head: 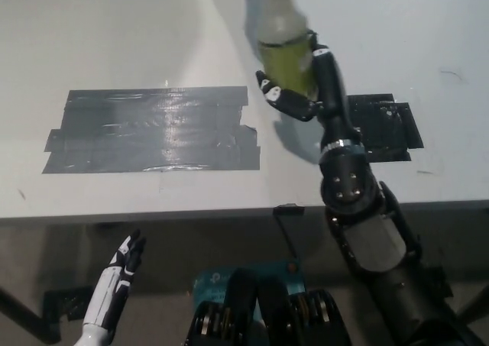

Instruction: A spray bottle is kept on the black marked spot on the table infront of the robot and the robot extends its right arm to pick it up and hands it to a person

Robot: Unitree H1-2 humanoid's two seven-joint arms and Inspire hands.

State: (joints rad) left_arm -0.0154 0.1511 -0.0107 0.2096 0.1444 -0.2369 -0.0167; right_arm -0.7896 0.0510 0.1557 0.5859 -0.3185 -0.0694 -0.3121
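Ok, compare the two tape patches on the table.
The left patch is large, grey and shiny, built from long overlapping strips; the right patch is small and black. The left patch lies fully in view; the right hand, holding the bottle, partly covers the right patch. Both lie flat on the table.

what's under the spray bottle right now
The spray bottle is lifted in the right hand; beneath it lies bare white table and its shadow. The small black marked spot sits uncovered, off to the side.
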